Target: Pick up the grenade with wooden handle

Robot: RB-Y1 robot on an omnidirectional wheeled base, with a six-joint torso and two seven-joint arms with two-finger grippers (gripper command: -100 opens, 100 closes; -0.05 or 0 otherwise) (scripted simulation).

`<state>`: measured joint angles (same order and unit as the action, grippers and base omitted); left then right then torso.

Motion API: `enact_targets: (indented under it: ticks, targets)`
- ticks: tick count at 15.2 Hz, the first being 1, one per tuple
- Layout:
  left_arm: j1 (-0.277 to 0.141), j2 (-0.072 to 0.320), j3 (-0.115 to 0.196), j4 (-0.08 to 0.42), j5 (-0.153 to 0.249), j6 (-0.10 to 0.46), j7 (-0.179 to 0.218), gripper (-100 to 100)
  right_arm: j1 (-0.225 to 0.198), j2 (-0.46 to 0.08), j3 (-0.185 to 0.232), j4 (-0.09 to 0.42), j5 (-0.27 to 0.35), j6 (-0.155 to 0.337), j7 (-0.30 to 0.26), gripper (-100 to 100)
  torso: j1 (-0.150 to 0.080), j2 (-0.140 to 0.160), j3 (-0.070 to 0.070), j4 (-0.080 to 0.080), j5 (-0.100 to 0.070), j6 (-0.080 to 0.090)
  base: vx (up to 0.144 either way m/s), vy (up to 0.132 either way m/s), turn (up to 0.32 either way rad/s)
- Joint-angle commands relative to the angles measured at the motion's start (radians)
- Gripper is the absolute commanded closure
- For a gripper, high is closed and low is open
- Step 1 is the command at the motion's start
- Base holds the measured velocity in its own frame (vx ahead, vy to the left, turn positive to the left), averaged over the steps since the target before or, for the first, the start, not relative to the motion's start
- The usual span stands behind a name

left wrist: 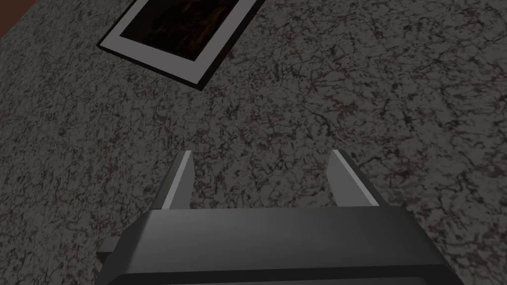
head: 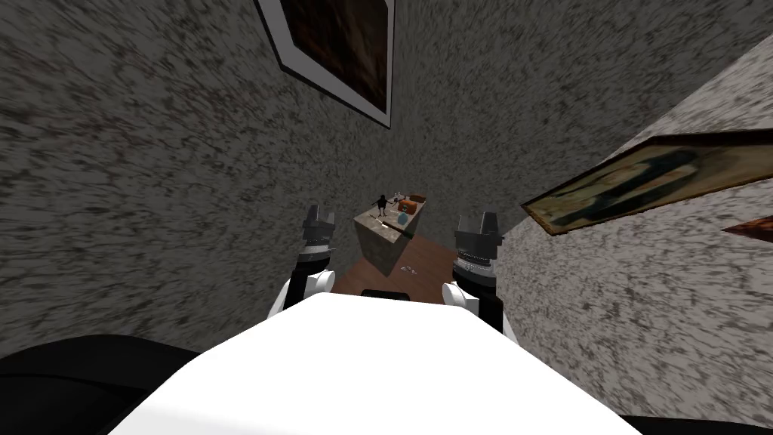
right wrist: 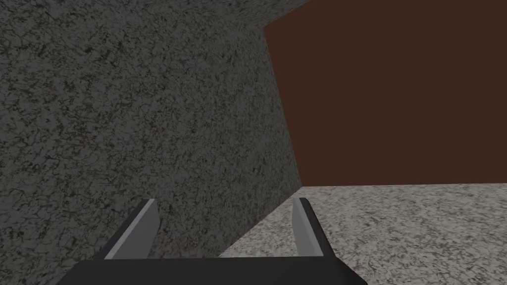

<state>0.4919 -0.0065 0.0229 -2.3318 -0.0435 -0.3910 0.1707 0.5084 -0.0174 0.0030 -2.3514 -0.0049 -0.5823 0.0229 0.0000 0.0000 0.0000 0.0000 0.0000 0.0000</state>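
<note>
— Where is the grenade?

— I cannot pick it out. Well ahead, at the far end of a narrow passage between speckled walls, stands a stone-coloured bench [head: 380, 245], and several small things sit on its top. Each is too small to name for certain, so I cannot tell which of them has the wooden handle.

— What can you make out up there?

— A dark upright figure [head: 383, 204] near the back edge, an orange-brown box [head: 411, 204] beside it, and a bluish round thing [head: 403, 219] just in front of the box. A small pale thing [head: 408, 269] lies on the reddish-brown floor [head: 434, 257] near the foot of the bench.

— And the claws?

— The left claw [left wrist: 260, 158] has its two fingers spread wide with nothing between them. The right claw [right wrist: 225, 203] is the same: fingers parted, gripping nothing. In the head view both are raised in front of me, one on each side of the bench and well apart from it.

— Anything on the walls?

— A white-framed dark picture [head: 340, 45] on the left wall and a brown-framed picture [head: 649, 181] on the right one.
</note>
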Motion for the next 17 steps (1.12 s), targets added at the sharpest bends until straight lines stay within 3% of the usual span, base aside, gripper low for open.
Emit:
enact_targets:
  ticks: [1, 9, 14, 16, 17]
  targets:
    - [0.0, 0.0, 0.0, 0.0, 0.0, 0.0, 0.0, 0, 0.008, -0.037, 0.005, 0.006, -0.002, 0.006, -0.005, -100, 0.0, 0.0, 0.0, 0.0, 0.0, 0.0, -0.006, -0.002, 0.075]
    - [0.0, 0.0, 0.0, 0.0, 0.0, 0.0, 0.0, 0, 0.057, -0.18, 0.036, 0.042, -0.014, 0.043, -0.034, -100, -0.002, 0.002, 0.001, 0.0, 0.0, -0.001, -0.023, -0.019, 0.175]
    - [0.0, 0.0, 0.0, 0.0, 0.0, 0.0, 0.0, 0, 0.118, -0.299, 0.075, 0.086, -0.028, 0.089, -0.068, -100, -0.003, 0.003, 0.001, 0.001, -0.001, 0.0, -0.036, -0.027, 0.255]
    - [0.0, 0.0, 0.0, 0.0, 0.0, 0.0, 0.0, 0, 0.118, -0.325, 0.075, 0.086, -0.028, 0.089, -0.068, -100, -0.003, 0.003, 0.002, 0.001, -0.001, 0.0, -0.037, -0.026, 0.146]
    - [0.0, 0.0, 0.0, 0.0, 0.0, 0.0, 0.0, 0, 0.142, -0.359, 0.09, 0.104, -0.034, 0.108, -0.082, -100, -0.003, 0.002, 0.001, 0.001, -0.001, 0.0, -0.027, -0.017, 0.251]
